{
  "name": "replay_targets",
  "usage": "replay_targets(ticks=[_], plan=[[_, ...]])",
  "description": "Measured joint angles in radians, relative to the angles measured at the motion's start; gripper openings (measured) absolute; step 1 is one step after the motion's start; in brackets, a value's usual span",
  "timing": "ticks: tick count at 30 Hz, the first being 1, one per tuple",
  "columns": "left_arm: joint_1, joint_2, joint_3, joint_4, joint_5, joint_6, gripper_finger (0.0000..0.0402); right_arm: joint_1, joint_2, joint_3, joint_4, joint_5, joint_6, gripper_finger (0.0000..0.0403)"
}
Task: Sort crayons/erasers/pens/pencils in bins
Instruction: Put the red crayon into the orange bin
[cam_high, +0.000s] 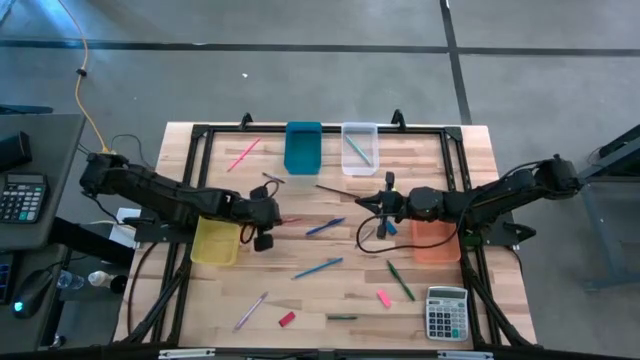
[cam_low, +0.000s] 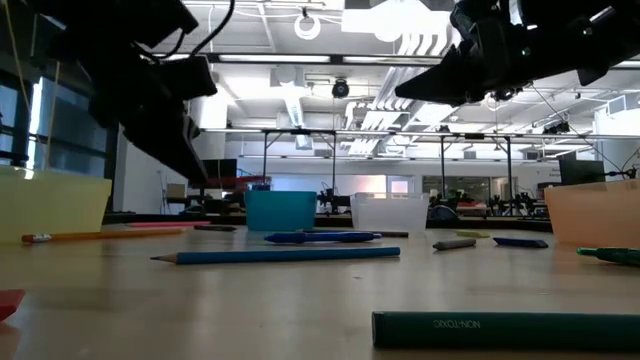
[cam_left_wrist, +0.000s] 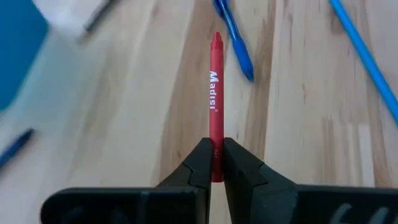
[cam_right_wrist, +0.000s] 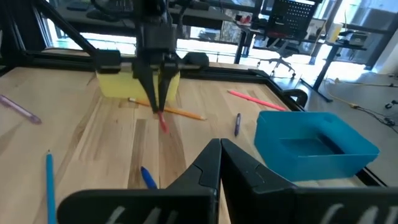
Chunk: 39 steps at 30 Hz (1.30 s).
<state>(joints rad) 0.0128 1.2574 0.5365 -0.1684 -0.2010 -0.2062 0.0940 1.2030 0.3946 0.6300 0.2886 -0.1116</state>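
Fingers: your left gripper (cam_left_wrist: 216, 163) pinches red crayon (cam_left_wrist: 215, 93) | axis: straight ahead | yellow bin (cam_high: 216, 242) just left | right fingers pressed together

Both arms are dark, near black, built of chunky jointed segments with rounded housings at the joints. Thin black cables loop out beside the left arm (cam_high: 160, 195) near its base and hang in a loop under the wrist of the right arm (cam_high: 490, 198). Each arm ends in two matte black fingers. The left gripper (cam_left_wrist: 217, 163) has fingers (cam_left_wrist: 200, 168) shaped as flat wedges, broad where they leave a black crossbar behind them and narrowing toward the tips. The right gripper (cam_right_wrist: 220, 149) shows the same tapered, smooth-faced black fingers (cam_right_wrist: 205, 168) rising from an identical dark bar.
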Motion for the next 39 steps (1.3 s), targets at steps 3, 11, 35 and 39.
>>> replay_targets(ticks=[3,11,35,39], plan=[[0.000,-0.019,0.000,0.020,-0.039,0.000,0.0012,-0.003,0.000,-0.012,-0.001,0.000,-0.001,0.0000],[0.007,-0.028,-0.132,0.406,-0.045,0.007,0.0012,-0.003,0.000,-0.070,0.061,0.000,0.025,0.0000],[0.048,-0.027,-0.304,1.312,0.070,0.027,0.0012,-0.004,0.372,0.165,0.496,0.014,0.086,0.0045],[0.048,-0.027,-0.304,1.328,0.107,0.027,0.0012,-0.004,0.434,0.250,0.494,-0.013,0.095,0.0087]])
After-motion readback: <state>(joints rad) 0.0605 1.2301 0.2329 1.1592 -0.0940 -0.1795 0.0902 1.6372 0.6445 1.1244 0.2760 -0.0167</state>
